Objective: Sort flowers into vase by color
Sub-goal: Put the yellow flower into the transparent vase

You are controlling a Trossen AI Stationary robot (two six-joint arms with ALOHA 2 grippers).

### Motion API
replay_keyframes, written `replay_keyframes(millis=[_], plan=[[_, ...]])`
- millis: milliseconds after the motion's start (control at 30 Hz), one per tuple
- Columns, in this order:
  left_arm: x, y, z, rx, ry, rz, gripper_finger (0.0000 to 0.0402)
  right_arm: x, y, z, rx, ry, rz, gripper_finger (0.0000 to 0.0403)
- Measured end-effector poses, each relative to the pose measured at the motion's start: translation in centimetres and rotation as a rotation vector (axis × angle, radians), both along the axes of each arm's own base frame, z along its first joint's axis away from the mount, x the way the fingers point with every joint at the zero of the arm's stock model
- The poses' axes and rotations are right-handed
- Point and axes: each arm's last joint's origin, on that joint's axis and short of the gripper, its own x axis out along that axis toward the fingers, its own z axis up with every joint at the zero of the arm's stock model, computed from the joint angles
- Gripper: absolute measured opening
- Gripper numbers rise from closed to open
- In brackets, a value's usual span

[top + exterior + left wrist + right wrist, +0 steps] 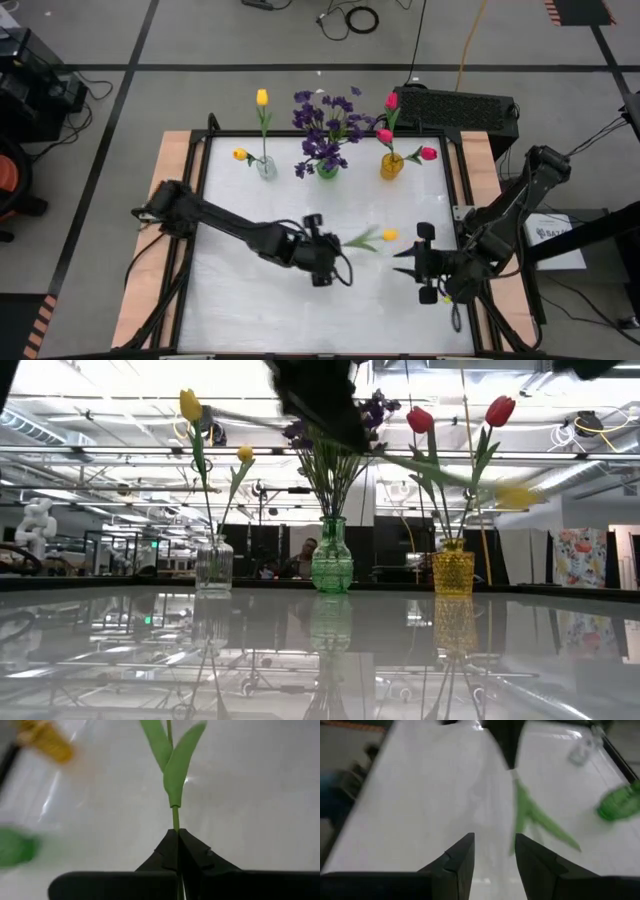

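Observation:
My left gripper (pixel 338 250) is shut on a yellow tulip (pixel 389 235) above the middle of the table; its blurred bud also shows in the low view (pixel 515 495). My right gripper (pixel 398 262) is open and empty just right of the tulip, fingers (pixel 460 857) pointing toward it. At the far edge stand a clear vase (pixel 265 167) with yellow tulips, a green vase (pixel 327 170) with purple blossoms and an amber vase (pixel 391 166) with pink-red tulips, their stems stuck into the vases. My left gripper pinches the tulip's thin green stem (pixel 175 822) between its two fingers, below the pair of leaves (pixel 172 765), near the stem's lower end. The stem runs on from the fingertips toward the table's right. The flower is lifted clear of the table, roughly level.
The three vases stand in a row along the far edge of the white table (pixel 250 300). A black keyboard-like box (pixel 455 105) lies beyond the far right corner. Bare white surface lies near the front edge.

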Motion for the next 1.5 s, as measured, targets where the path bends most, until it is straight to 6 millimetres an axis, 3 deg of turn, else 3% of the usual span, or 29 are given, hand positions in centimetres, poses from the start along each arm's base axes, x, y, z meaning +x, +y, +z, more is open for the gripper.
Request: replay_keyframes(millis=[200,333,500,667,833,1000,1200,1500], plan=[[-4.4,-1.4,4.7,0.035,-0.039,0.066,0.0001,0.2,0.5,1.4,0.059,-0.065,0.124,0.0132],[-6.7,-2.7,8.3,0.035,-0.184,0.058,0.0001,0.9,1.2,0.0,0.045,-0.078,0.135,0.0132],[-8.5,-4.6,11.7,0.083,-0.374,-0.011,0.0000,3.5,1.2,-1.0,0.003,-0.167,0.131,0.0132],[-8.9,-6.2,13.8,0.140,-0.519,-0.125,0.0000,6.5,1.0,1.0,-0.023,-0.418,0.148,0.0132],[-8.3,-6.9,14.1,0.202,-0.629,-0.178,0.0000,8.2,0.5,3.5,-0.032,-0.690,0.212,0.0132],[-7.9,-7.0,14.5,0.223,-0.812,-0.228,0.0000,8.7,-0.5,5.1,-0.046,-0.853,0.253,0.0132],[-7.1,-6.1,13.9,0.222,-0.927,-0.307,0.0000,8.7,-0.8,6.0,-0.070,-0.952,0.280,0.0132],[-4.8,-4.6,11.0,0.207,-1.007,-0.341,0.0000,8.7,-0.8,6.0,-0.072,-0.954,0.309,0.0132]])
